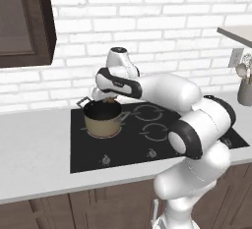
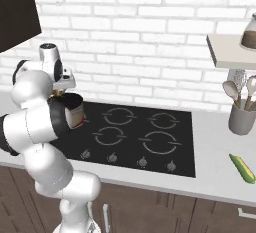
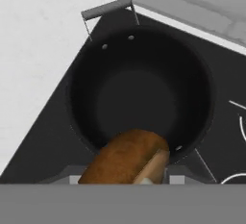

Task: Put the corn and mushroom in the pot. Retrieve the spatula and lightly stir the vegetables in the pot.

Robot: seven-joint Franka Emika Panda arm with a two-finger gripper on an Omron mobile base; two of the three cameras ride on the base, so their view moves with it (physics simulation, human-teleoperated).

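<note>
Your pincer (image 3: 126,182) hangs just above the pot (image 1: 102,119), closed on the mushroom (image 3: 126,158), a brown rounded cap with a paler cut edge, held over the pot's near rim. The pot sits on the left part of the black cooktop (image 2: 150,149), its dark inside bare of food. To do this step well, I would carry the mushroom a little farther over the middle of the pot before letting go, since at the rim it could bounce out onto the cooktop; release low so it drops straight down. The corn (image 2: 242,168) lies on the counter (image 2: 220,177) well to the right of the cooktop, near the front edge, so it is not yet in the pot. A grey cup (image 2: 242,118) of utensils stands far right by the wall; the spatula is likely among them, though I cannot tell which. Counted: one pot, one mushroom, one corn, one cup, four bare burner rings on the cooktop.
</note>
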